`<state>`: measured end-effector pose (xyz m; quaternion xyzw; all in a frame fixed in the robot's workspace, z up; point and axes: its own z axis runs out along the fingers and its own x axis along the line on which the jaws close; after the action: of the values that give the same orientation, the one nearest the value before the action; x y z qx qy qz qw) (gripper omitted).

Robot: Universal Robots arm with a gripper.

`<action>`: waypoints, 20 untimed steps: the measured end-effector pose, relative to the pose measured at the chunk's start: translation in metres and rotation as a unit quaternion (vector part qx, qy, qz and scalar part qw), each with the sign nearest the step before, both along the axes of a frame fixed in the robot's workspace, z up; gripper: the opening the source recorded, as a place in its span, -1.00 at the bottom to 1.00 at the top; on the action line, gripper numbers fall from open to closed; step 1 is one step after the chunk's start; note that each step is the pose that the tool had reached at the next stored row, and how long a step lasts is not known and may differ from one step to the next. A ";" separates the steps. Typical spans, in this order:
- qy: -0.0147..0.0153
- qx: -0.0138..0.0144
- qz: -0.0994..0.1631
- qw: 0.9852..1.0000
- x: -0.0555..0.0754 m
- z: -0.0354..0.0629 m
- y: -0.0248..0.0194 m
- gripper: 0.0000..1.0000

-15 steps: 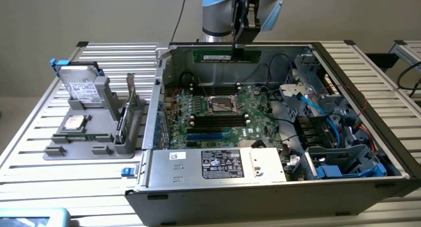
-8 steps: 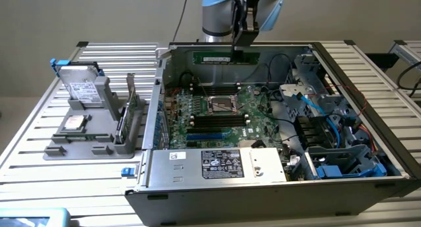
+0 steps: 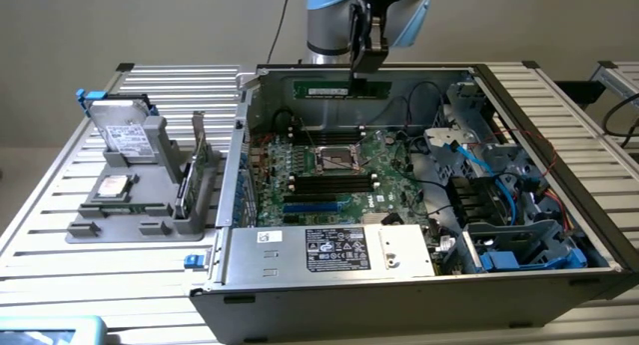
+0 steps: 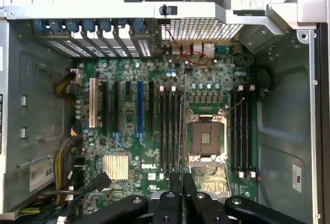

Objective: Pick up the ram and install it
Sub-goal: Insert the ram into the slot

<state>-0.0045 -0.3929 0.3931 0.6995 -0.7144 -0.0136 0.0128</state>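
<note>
The ram [image 3: 340,88], a narrow green stick with a white label, hangs level above the rear of the open computer case [image 3: 232,210]. My gripper [image 3: 361,74] is shut on its upper edge near its middle. Below it lies the green motherboard [image 3: 390,191] with black memory slots [image 3: 330,128] behind the CPU socket [image 3: 340,159] and more in front of it. In the wrist view my gripper [image 4: 182,180] has its dark fingers [image 4: 175,183] close together above the motherboard [image 4: 129,147], between the CPU socket [image 4: 206,136] and a bank of memory slots [image 4: 170,126]. A second bank of slots [image 4: 241,131] lies beyond the socket.
A grey holder [image 3: 130,225] on the exterior view's left carries a hard drive [image 3: 125,132] and a larger green expansion card [image 3: 194,173]. The power supply [image 3: 330,248] fills the case's near end. Blue and black cables [image 3: 479,165] and drive cages crowd the right side.
</note>
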 end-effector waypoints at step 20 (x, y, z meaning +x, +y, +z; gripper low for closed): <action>-0.017 -0.019 0.000 1.000 -0.005 -0.0201 0.0107 -0.73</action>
<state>-0.0092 -0.3822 0.3730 0.6994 -0.7145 0.0114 0.0139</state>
